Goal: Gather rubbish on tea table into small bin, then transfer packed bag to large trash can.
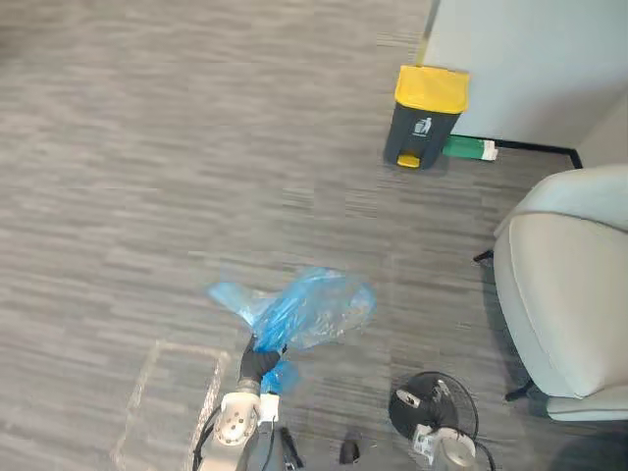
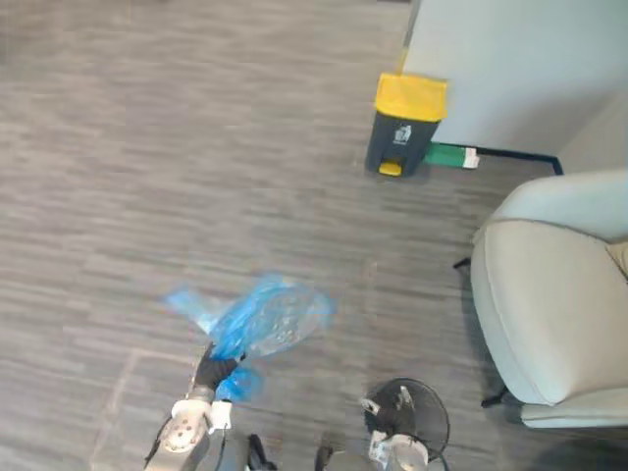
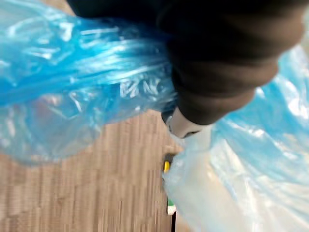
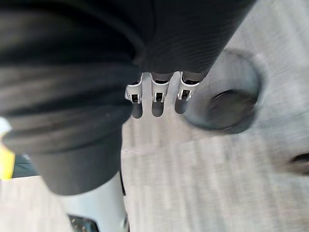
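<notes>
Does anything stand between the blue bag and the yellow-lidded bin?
Nothing visible does. Bare floor lies between the bag in the left hand and the bin; the armchair stands off to the right.

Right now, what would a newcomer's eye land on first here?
The blue rubbish bag, bunched in the left hand low in the middle, above grey carpet. Next, the yellow-lidded pedal bin by the wall at upper right, with a pale armchair at the right edge.
</notes>
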You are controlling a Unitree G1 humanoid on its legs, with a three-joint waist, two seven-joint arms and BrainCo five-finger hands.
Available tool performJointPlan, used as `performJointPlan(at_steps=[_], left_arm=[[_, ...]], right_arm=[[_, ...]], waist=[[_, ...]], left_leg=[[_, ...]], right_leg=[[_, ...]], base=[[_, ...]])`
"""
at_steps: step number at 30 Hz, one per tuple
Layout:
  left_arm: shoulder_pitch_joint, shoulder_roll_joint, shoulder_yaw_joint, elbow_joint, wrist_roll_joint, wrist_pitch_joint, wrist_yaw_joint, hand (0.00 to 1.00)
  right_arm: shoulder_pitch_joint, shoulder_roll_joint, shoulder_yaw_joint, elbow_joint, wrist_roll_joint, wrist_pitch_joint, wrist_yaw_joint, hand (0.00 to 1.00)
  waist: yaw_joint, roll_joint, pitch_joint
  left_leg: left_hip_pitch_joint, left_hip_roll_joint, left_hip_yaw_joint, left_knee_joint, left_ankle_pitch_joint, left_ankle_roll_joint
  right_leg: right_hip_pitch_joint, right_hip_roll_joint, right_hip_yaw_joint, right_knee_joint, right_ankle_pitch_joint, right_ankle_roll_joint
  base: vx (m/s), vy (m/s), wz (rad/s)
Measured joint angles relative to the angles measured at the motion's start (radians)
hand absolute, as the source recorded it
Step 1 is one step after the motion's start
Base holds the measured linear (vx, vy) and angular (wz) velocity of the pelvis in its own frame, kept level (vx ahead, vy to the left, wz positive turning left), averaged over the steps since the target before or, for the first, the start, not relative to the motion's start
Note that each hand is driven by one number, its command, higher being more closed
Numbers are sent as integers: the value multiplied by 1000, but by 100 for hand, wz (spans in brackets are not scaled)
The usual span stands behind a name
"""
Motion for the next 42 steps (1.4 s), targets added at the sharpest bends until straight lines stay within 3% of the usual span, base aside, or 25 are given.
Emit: performJointPlan(at_steps=[1, 2, 3, 4, 8, 10, 11, 12, 14, 17, 19, 20, 21, 24, 25, 27, 29, 30, 33, 35, 36, 37, 39, 40, 42], left_arm=[[-2, -4, 0, 0, 1, 0, 1, 100], [-3, -5, 0, 0, 1, 0, 1, 100], [-4, -17, 6, 8, 2, -1, 4, 100], [-9, -18, 7, 22, 3, -1, 11, 100], [-37, -1, 19, 42, 3, 5, 12, 100], [-23, 0, 11, 28, 3, 5, 12, 100], [-24, 4, 10, 24, 3, 5, 13, 100], [-27, 12, 8, 15, 4, 4, 20, 100], [-37, 13, 7, -3, 4, 4, 33, 100], [-56, 17, 17, 4, 3, 4, 32, 100], [-75, 21, 33, 27, 3, 4, 33, 100], [-79, 27, 39, 32, 3, 4, 33, 100], [-89, 21, 39, 55, 3, 4, 34, 100], [-95, 9, 35, 60, 2, 3, 32, 100], [-95, 6, 35, 59, 0, 4, 31, 100], [-75, -21, 37, 44, -10, 3, 29, 100], [-40, -57, 32, -13, -27, -3, 25, 100], [-32, -65, 32, -23, -29, -3, 24, 100], [6, -72, 36, -34, -38, -2, 18, 100], [18, -75, 35, -34, -39, 1, 13, 100], [17, -76, 36, -34, -39, 1, 12, 100], [15, -83, 39, -33, -38, 1, 12, 100], [13, -89, 37, -27, -36, 1, 12, 100], [6, -80, 37, -8, -35, 6, 11, 100], [-4, -70, 36, -13, -35, 12, 12, 100]], right_arm=[[-16, -3, -1, 6, -1, 1, -8, 0], [-16, -3, -1, 6, -1, 1, -8, 0], [-21, -12, -5, 24, -2, -1, -14, 0], [-53, -27, 0, 81, -8, 5, -20, 0], [-55, -2, 5, 82, -14, 13, -20, 0], [-47, 3, 6, 81, -15, 12, -20, 0], [-46, 6, 7, 81, -17, 12, -20, 0], [-43, 9, 11, 80, -29, 12, -20, 0], [-40, 9, 17, 80, -52, 13, -21, 0], [-52, 4, 20, 83, -52, 13, -20, 0], [-62, 1, 21, 84, -52, 13, -21, 0], [-58, 0, 23, 85, -52, 13, -21, 0], [-50, -31, 37, 96, -53, 14, -24, 0], [-74, -38, 39, 79, -53, 17, -22, 0], [-71, -35, 40, 74, -53, 17, -21, 0], [-36, -32, 50, 16, -51, 21, -20, 0], [-13, -32, 61, -65, -48, 14, -21, 0], [-13, -33, 61, -78, -48, 12, -21, 0], [-19, -33, 56, -77, -48, 14, -23, 0], [-13, -35, 41, -69, -49, 17, -27, 0], [-15, -35, 36, -65, -49, 17, -27, 0], [-24, -35, 29, -44, -50, 17, -28, 0], [-37, -42, 5, 11, -50, 24, -28, 0], [-47, -27, 2, 38, -51, 33, -29, 0], [-34, -16, 0, 40, -53, 33, -26, 0]], waist=[[9, -14, 6], [10, -14, 6], [18, 0, 0], [27, 2, -7], [20, -30, -7], [20, -25, -3], [19, -19, 1], [6, -12, 4], [-4, -6, 9], [-20, 2, 17], [-45, 4, 23], [-51, -16, 20], [-59, 5, 24], [-53, 31, 25], [-54, 31, 26], [-44, 36, 34], [-9, 40, 33], [2, 34, 35], [41, 21, 34], [47, 17, 33], [47, 17, 33], [53, 19, 27], [65, 33, 11], [59, -7, 0], [59, -30, -4]], left_leg=[[-39, -51, -84, -140, 24, -30], [-43, -57, -95, -161, 30, -35], [-39, -91, -180, -340, 110, -62], [-29, -100, -211, -407, 242, -60], [14, -126, -117, -381, 162, -14], [124, -136, -65, -431, 128, 5], [188, -139, -42, -469, 120, 6], [253, -146, -37, -523, 118, 9], [329, -147, -32, -588, 111, 6], [413, -126, -22, -627, 71, -13], [454, -120, -33, -657, 67, -19], [484, -129, -47, -672, 61, -29], [533, -114, -78, -679, 33, -70], [501, -70, -109, -517, 71, -93], [491, -63, -108, -463, 79, -97], [381, 3, -111, -74, 211, -101], [197, 65, -88, 258, 146, -91], [155, 72, -76, 277, 126, -79], [23, 57, -37, 80, 75, -42], [-4, -30, -56, -271, 115, -45], [-2, -37, -62, -314, 127, -45], [-2, -73, -74, -452, 180, -44], [21, -110, -108, -599, 401, -22], [31, -144, -89, -600, 407, 17], [60, -171, -58, -563, 315, 35]], right_leg=[[21, -42, 34, -14, -13, 22], [22, -46, 37, -15, -15, 25], [26, -56, 67, -24, -19, 36], [36, -69, 128, -37, -50, 93], [-29, -127, 166, 122, -14, 146], [-146, -142, 186, 426, 38, 228], [-222, -139, 178, 598, 39, 231], [-292, -139, 115, 717, 19, 197], [-374, -123, 31, 743, -15, 153], [-477, -70, -85, 529, -35, 114], [-498, -30, -102, 244, 73, 95], [-490, -14, -94, 96, 174, 89], [-473, 11, -80, 83, 330, -3], [-463, 27, -98, 197, 199, -33], [-444, 32, -102, 199, 185, -36], [-290, 55, -99, 147, 143, -51], [-153, 80, -54, 57, 116, -70], [-130, 82, -41, 45, 101, -81], [-33, 69, 25, -8, 58, -68], [27, 36, 68, -11, 14, -33], [35, 33, 73, -12, 9, -26], [56, 23, 95, -29, -2, -7], [90, 14, 146, -43, -41, 54], [90, -31, 159, -32, -49, 80], [70, -70, 163, 65, -24, 124]], base=[[286, 177, -40], [356, 262, -58], [433, 404, -92], [433, 404, -91], [394, 306, -62], [343, 242, -71], [345, 218, -56], [331, 193, -36], [350, 100, -13], [422, -12, -5], [499, -94, 26], [555, -163, 38], [557, -153, 24], [559, -207, 4], [525, -233, 12], [507, -172, -8], [456, -65, -50], [381, -33, -58], [413, 45, -56], [534, 142, -46], [469, 159, -38], [505, 205, -52], [616, 271, -63], [585, 268, -27], [602, 272, -25]])
